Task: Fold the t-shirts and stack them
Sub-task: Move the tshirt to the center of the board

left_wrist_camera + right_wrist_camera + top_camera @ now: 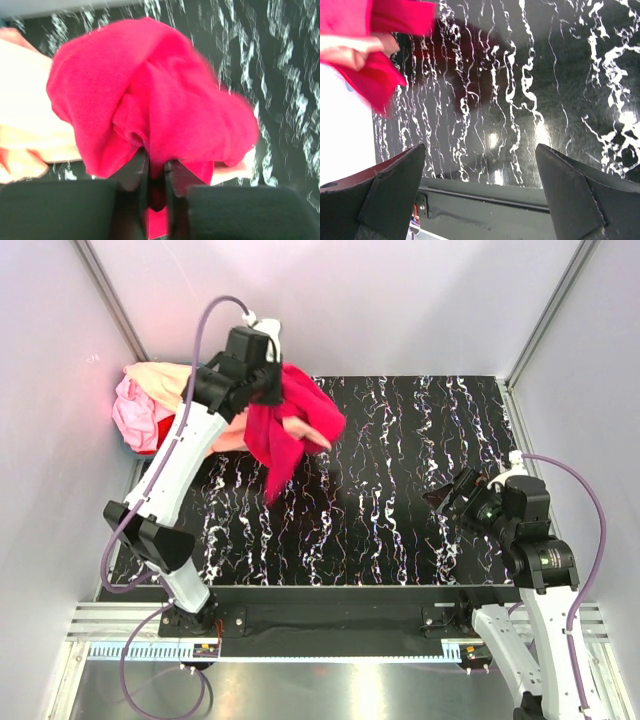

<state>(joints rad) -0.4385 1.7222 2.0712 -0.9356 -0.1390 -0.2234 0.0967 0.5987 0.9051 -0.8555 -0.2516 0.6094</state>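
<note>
My left gripper (268, 382) is shut on the crimson-red t-shirt (290, 425) and holds it bunched and hanging above the black marbled table (400, 490) at the back left. In the left wrist view the red t-shirt (150, 95) is pinched between the jaws of that gripper (156, 170). A peach-orange t-shirt (160, 380) and a pink t-shirt (135, 415) lie in a heap at the far left. My right gripper (450, 492) is open and empty over the table's right side; the right wrist view (480, 155) shows the red t-shirt (365, 50) at its upper left.
White enclosure walls (400, 300) stand at the back and on both sides. The table's front edge meets a metal rail (330, 625) by the arm bases. The peach-orange cloth also shows at the left of the left wrist view (25, 110).
</note>
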